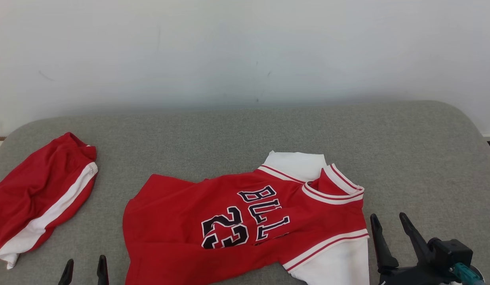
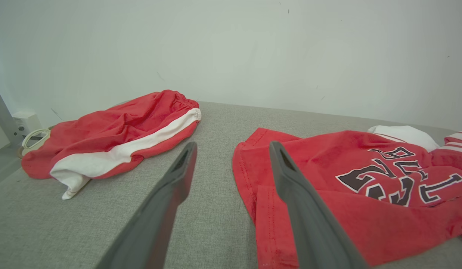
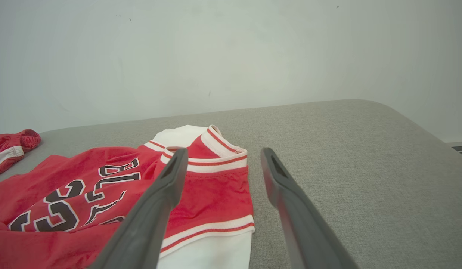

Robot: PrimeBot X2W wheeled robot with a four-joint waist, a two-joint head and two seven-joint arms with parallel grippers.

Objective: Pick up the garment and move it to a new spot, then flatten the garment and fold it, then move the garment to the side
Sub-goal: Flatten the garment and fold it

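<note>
**Both grippers spread wide and empty, red jersey lying between them**

Left gripper [image 1: 85, 266] low at the near left of the head view: two dark fingers apart, gripping nothing. Poised over a bare part of the grey padded surface [image 1: 268, 130], between the red shorts [image 1: 39, 194] on its left and the hem end of the jersey [image 1: 229, 221] on its right. In the left wrist view, one finger drawn across the jersey's hem corner; contact with the cloth impossible to judge.

Right gripper [image 1: 388, 217] at the lower right: fingers likewise spread, clamped on nothing. Sits just beside the jersey's near white sleeve, on the collar side. In the right wrist view, one finger crossing in front of the striped collar, the other over plain grey cloth.

Jersey near the middle of the padded surface, toward the near edge, lying sideways: hem to the robot's left, collar to its right. Red body, white sleeves, red-and-white trim, black lettering outlined in white, with a "23" beside letters partly lost in a fold. Collar area rumpled, one flap turned up. Near edge cut off by the bottom of the head view.

Shorts well apart from the jersey, at the left end: red with a white side stripe, loosely bunched.

Beyond the padded surface, a plain pale wall [image 1: 245, 47].
</note>
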